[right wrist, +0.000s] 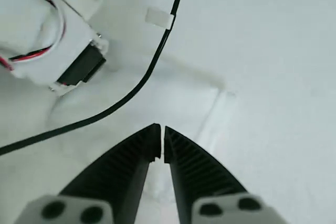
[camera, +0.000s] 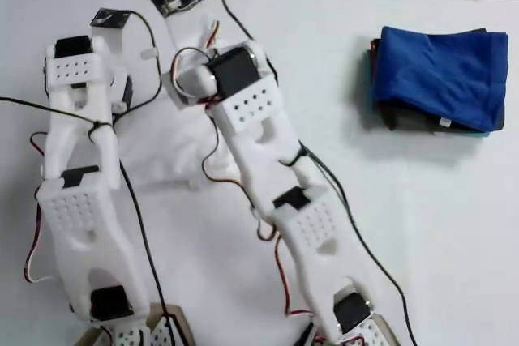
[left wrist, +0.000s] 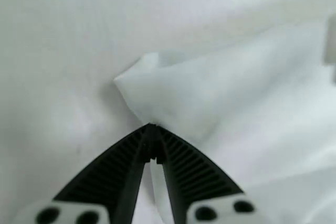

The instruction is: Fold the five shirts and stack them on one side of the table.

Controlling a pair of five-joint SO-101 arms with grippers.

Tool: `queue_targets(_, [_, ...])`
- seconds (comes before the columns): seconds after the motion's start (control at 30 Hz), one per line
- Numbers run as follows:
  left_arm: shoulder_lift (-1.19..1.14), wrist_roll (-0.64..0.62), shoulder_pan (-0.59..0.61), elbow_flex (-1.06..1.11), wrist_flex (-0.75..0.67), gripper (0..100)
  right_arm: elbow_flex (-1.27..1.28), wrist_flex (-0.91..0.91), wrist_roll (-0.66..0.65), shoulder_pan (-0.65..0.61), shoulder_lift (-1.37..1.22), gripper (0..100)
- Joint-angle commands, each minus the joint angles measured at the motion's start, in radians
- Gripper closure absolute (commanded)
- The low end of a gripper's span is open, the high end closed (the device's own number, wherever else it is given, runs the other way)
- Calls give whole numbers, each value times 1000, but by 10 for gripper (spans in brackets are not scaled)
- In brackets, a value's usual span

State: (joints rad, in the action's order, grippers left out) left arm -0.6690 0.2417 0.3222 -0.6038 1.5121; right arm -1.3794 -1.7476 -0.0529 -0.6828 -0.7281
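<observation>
The left tool (left wrist: 151,135) is pinching a fold of the white shirt (left wrist: 220,103), which is lying rumpled under both arms, well left of the blue-topped stack (camera: 438,79). The right tool (right wrist: 160,139) is sitting nearly shut over its hem; such a thin pinch is likely risking a slip mid-fold.

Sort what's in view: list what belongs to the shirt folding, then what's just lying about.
Part of the job:
white shirt spread under the arms
folded stack on the table's right side, blue shirt on top
left gripper, pinching the white shirt
right gripper, over the white shirt

Lying about:
black cable trailing across the white shirt
white table
</observation>
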Motion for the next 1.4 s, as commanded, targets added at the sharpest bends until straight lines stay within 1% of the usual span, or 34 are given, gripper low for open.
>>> queue_targets(0.0, [12, -8, -12, -36, 12, 972, 235, -22, 11, -21, 277, 980])
queue_targets(0.1, [11, -8, -12, -35, 12, 972, 423, -12, 5, -35, 403, 980])
queue_targets(0.2, [8, -6, -11, -33, 12, 972, 589, 58, 5, -33, 433, 979])
queue_targets(0.33, [8, -6, -8, -33, 11, 972, 875, 282, 2, -39, 430, 979])
queue_targets(0.47, [8, -6, -8, -33, 12, 972, 1155, 522, -34, -33, 433, 979])
queue_targets(0.6, [8, -6, -12, 1, 5, 972, 1339, 671, -57, -31, 432, 979])
queue_targets(0.73, [8, -5, -8, 73, -46, 972, 1425, 736, -60, -24, 432, 979])
queue_targets(1.13, [9, 2, 5, 179, -175, 972, 1573, 788, -61, 42, 435, 979])
queue_targets(1.27, [23, 0, 2, 174, -163, 972, 1544, 782, -94, 38, 452, 979])
queue_targets(1.37, [21, 0, -2, 101, -86, 972, 1507, 760, -97, 38, 504, 978])
